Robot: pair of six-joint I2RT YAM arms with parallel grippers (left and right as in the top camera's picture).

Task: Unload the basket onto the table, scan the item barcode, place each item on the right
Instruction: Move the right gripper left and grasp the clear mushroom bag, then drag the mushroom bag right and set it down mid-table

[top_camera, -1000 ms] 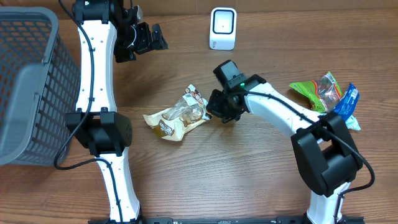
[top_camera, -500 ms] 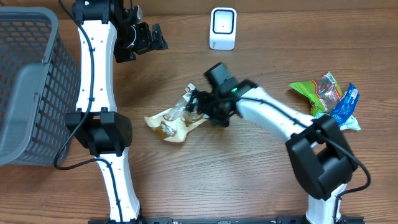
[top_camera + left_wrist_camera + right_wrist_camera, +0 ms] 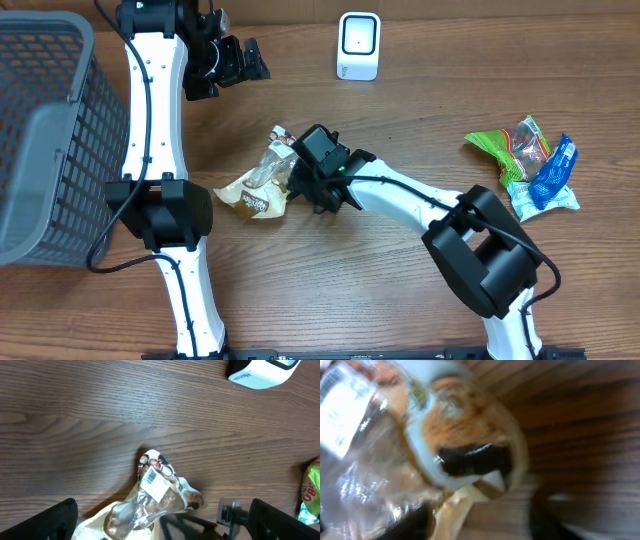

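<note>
The item is a clear and tan snack bag (image 3: 258, 183) lying on the wood table left of centre. A white barcode label (image 3: 155, 482) faces up on it and also shows in the right wrist view (image 3: 340, 410). My right gripper (image 3: 300, 186) is down at the bag's right end. Its jaws stand apart around a yellow flap of the bag (image 3: 455, 510), with bare wood between the flap and the right finger. My left gripper (image 3: 240, 62) hangs open, high over the back of the table, looking down on the bag (image 3: 150, 505). The white scanner (image 3: 359, 45) stands at the back.
A grey mesh basket (image 3: 50, 140) fills the left side. Green and blue snack packets (image 3: 527, 158) lie at the right edge. The scanner (image 3: 262, 371) sits in the top right of the left wrist view, and a green packet (image 3: 312, 492) shows at that view's right edge.
My right gripper slid left across the table, and its jaws went from shut to apart. The bag shifted left with it and turned more upright. The left arm stayed put.
</note>
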